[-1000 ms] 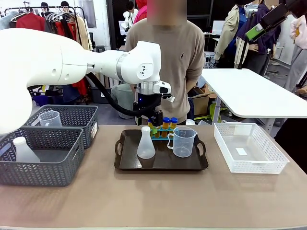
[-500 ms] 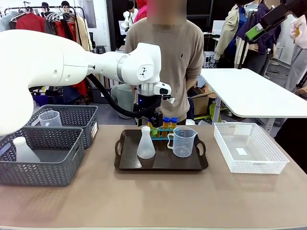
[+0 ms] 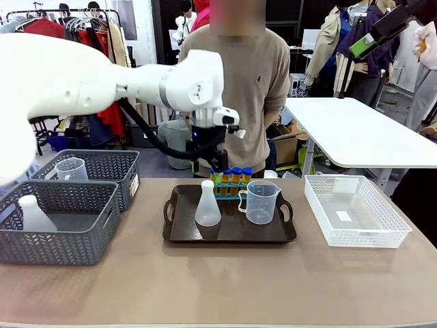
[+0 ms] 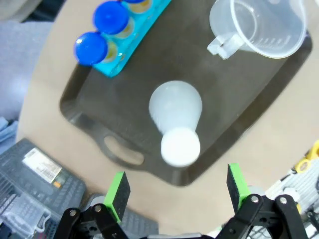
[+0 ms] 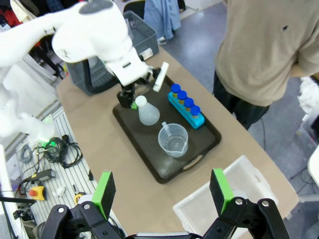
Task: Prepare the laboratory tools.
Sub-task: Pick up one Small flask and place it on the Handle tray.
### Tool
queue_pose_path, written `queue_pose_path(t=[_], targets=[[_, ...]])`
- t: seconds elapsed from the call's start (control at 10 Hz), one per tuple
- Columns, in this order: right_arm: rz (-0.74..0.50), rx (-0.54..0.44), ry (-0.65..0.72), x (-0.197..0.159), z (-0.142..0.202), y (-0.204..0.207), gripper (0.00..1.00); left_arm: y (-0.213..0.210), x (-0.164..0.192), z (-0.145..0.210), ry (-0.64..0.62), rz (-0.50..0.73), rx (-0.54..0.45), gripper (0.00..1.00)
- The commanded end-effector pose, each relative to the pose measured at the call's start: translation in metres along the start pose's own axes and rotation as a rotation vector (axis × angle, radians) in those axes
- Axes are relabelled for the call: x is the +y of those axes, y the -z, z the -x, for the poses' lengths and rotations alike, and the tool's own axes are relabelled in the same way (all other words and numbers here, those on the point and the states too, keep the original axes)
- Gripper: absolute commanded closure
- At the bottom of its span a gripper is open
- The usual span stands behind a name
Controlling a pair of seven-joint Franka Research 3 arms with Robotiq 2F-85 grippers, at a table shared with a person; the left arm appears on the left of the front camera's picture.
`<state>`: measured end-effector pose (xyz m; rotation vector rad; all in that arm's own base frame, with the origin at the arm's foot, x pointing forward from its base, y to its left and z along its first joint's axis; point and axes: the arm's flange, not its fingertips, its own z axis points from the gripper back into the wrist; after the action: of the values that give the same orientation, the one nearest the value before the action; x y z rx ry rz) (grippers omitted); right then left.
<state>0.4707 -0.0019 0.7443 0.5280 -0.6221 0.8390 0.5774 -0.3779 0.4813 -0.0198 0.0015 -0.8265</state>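
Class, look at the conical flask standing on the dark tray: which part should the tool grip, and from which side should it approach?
Grip the conical flask by its narrow neck, coming from above. It stands upright on the tray, and its body flares wide toward the base, so the slim neck probably fits between the fingers best. The left tool, open, already hangs above it.

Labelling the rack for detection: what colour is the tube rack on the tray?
Turquoise; the tube rack shows best in the right wrist view, holding blue-capped tubes.

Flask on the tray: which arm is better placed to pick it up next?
Probably left. The left gripper hangs open right above the flask on the tray; the right gripper, also open, is high and far off.
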Motion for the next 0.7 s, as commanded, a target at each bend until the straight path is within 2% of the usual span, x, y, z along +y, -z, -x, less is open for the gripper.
queue_pose_path(t=[0.0,0.2,0.4,0.6], targets=[[0.003,-0.003,0.0,0.002,0.0,-0.001,0.0,-0.043,-0.001,0.043,0.068,0.024,-0.075,0.0],[0.003,-0.003,0.0,0.002,0.0,-0.001,0.0,-0.083,0.0,0.075,0.109,0.057,-0.219,0.0],[0.003,-0.003,0.0,0.002,0.0,-0.001,0.0,-0.123,0.015,0.109,0.115,0.138,-0.356,0.0],[0.003,-0.003,0.0,0.002,0.0,-0.001,0.0,-0.152,0.024,0.136,0.114,0.134,-0.449,0.0]])
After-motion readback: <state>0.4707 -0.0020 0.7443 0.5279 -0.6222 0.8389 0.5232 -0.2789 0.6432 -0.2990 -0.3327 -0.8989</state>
